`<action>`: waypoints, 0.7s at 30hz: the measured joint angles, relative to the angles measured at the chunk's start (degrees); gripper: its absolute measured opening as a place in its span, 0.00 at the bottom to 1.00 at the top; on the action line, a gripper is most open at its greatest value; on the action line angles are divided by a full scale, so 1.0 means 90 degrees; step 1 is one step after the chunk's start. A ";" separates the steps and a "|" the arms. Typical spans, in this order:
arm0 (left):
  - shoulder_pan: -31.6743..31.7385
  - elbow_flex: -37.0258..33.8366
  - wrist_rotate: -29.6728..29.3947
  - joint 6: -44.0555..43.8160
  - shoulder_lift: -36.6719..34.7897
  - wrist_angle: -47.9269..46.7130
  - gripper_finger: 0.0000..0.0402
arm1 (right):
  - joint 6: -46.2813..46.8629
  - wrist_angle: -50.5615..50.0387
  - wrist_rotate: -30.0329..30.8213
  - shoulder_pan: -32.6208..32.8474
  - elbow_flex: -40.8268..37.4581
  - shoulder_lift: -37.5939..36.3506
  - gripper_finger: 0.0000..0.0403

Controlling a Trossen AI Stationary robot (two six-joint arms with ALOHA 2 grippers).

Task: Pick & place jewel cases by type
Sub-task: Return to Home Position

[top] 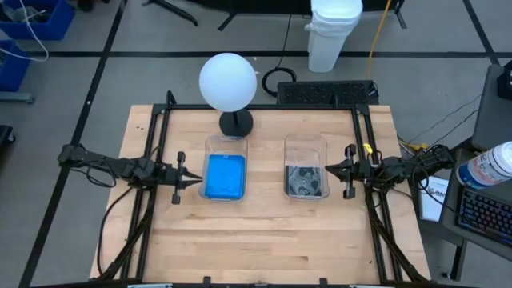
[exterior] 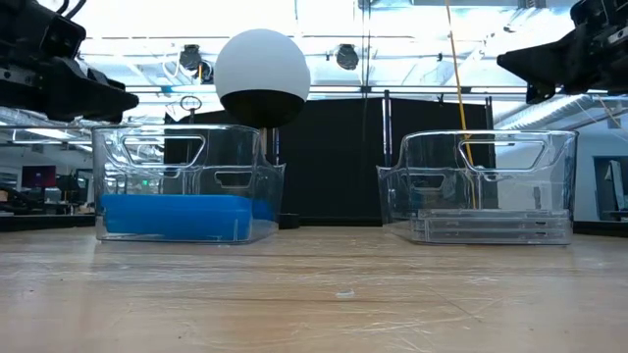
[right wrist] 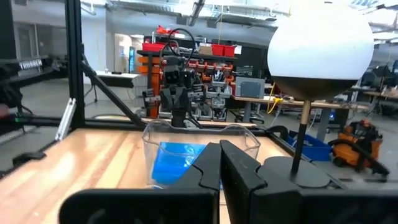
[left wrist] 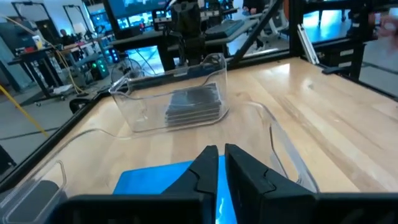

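Blue jewel cases (top: 225,177) are lying in the left tub (top: 226,141), just left of frame centre. Clear black-spined cases (top: 306,181) are sitting in the right tub (top: 306,142). Left jaws and right jaws are hovering beside the tubs, clenched and empty.

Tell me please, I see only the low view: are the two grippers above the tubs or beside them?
Observer: Beside them. In the high view the left gripper is outside the left tub, with its tip close to the tub's outer wall.
Operator: And the right one?
Observer: The right gripper is likewise outside the right tub, pointing at its outer wall.
Operator: Do they hold something?
Observer: No. The wrist views show both grippers shut with nothing between the fingers.
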 joint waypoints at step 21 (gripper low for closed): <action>0.0000 -0.0007 -0.0034 -0.0067 0.0085 0.0316 0.13 | 0.0137 0.0014 0.0005 0.0002 0.0000 0.0000 0.00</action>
